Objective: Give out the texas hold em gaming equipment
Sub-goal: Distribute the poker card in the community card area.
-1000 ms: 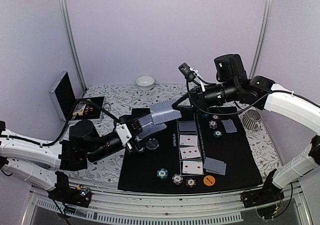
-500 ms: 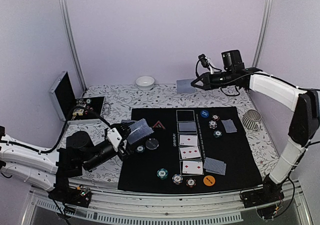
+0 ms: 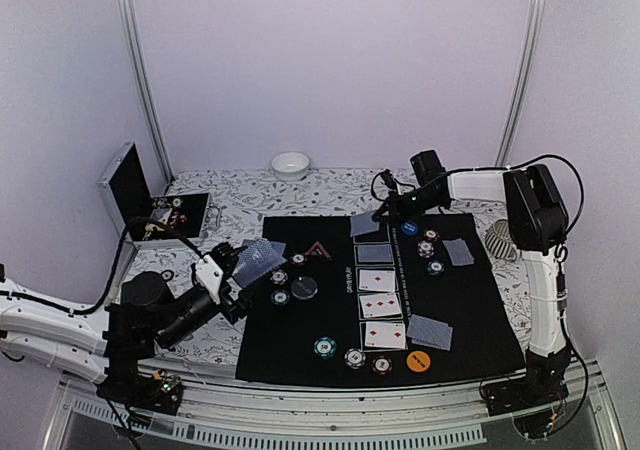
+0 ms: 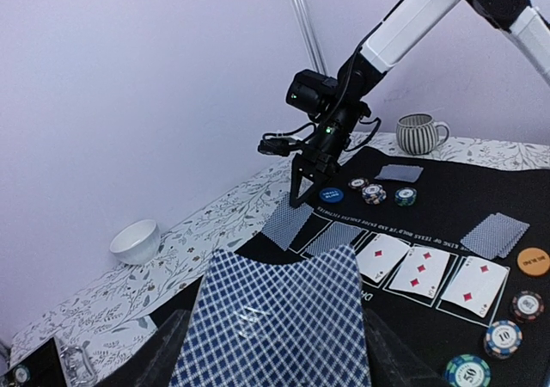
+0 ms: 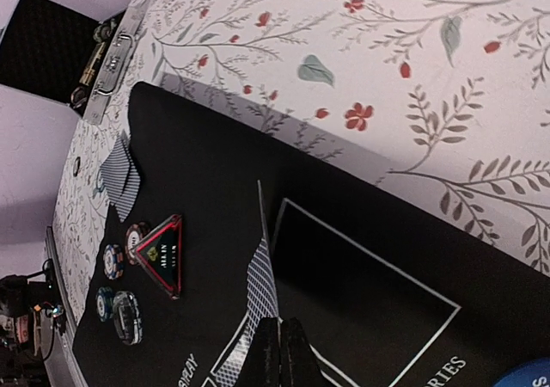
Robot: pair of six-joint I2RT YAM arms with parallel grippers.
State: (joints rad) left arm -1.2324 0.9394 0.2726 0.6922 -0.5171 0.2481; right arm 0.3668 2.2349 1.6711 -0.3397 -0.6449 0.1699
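My left gripper [image 3: 238, 270] is shut on a deck of grey-blue-backed playing cards [image 4: 275, 318], held above the left edge of the black mat [image 3: 480, 310]. My right gripper [image 5: 281, 328] is shut on a single face-down card [image 5: 262, 292], its edge low over the mat's top rectangle [image 3: 366, 226]. Below it lie one face-down card [image 3: 374, 254] and three face-up diamond cards [image 3: 380, 305]. Striped chips [image 3: 354, 357] and an orange button [image 3: 419, 361] sit along the near edge. A blue button [image 3: 408, 228] and more chips [image 3: 428, 245] lie to the right.
A white bowl [image 3: 290, 165] stands at the back and a ribbed mug [image 3: 505, 238] at the right. An open case [image 3: 125, 190] sits at the far left. A red-edged triangle [image 3: 317, 250], a dark disc [image 3: 305, 288] and chips [image 3: 279, 278] lie near my left gripper.
The right arm swung from the raised deck up and back, then down to the mat's top rectangle with one card. The left arm drew back left and lower with the deck.
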